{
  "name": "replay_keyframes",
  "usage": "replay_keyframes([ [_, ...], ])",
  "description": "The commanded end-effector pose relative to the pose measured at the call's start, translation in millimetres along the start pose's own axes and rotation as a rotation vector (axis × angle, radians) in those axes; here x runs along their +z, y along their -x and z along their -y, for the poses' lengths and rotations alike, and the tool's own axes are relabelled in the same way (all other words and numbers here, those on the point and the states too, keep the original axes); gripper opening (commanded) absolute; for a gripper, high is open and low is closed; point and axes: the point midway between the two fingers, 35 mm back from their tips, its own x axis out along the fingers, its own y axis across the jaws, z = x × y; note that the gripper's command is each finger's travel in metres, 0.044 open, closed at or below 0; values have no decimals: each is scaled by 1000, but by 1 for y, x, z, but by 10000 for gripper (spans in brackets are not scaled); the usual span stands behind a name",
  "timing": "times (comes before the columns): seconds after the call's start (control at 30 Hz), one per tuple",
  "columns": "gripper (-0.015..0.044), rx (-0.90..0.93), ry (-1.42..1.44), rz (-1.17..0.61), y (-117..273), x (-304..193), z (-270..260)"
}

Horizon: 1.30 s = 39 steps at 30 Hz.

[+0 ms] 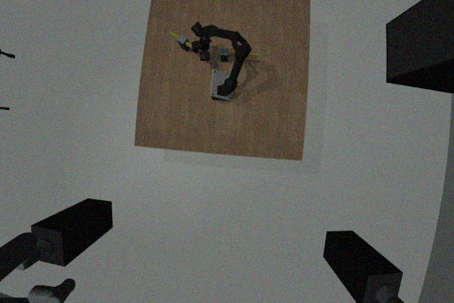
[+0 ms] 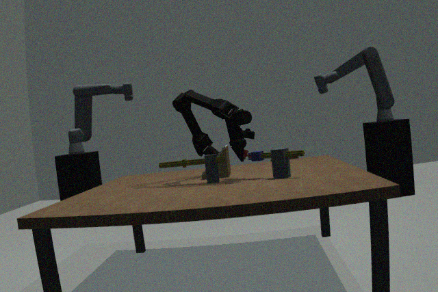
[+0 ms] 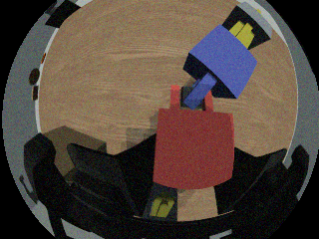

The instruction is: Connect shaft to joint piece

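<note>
Past the table (image 1: 220, 123) (image 2: 212, 207), two grey arms (image 2: 83, 115) (image 2: 383, 87) are seen, one beyond each side, both bent. Each is mounted on a black pedestal (image 2: 78, 174) (image 2: 389, 154). From above, three black boxes (image 1: 79, 231) (image 1: 361, 262) (image 1: 418, 39) are spread around the table, well apart from it.

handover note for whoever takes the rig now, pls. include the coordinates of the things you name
Gripper (image 1: 196, 49) (image 2: 243, 158) (image 3: 185, 137): shut on the red joint piece (image 2: 245, 154) (image 3: 194, 146).
Blue hinge part (image 2: 256, 156) (image 3: 223, 61): on the fixed shaft (image 1: 173, 35) (image 2: 296, 153) (image 3: 242, 34).
Second shaft (image 1: 253, 55) (image 2: 170, 164) (image 3: 162, 206): in its block (image 1: 223, 55) (image 2: 212, 168), not in the opening.
Done: joint piece gripped.
Left: confirm alignment, which I can't judge; release; push shaft in until it stops; back off, hold still.
</note>
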Motion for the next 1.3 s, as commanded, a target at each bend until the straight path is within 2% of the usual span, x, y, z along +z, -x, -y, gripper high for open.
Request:
replay_keyframes([
  [0.0, 0, -3, -20, 83, -4, -2, -1],
  [1.1, 0, -5, -28, 110, -4, -2, -1],
  [1.27, 131, -5, -28, 110, -4, -2, -1],
])
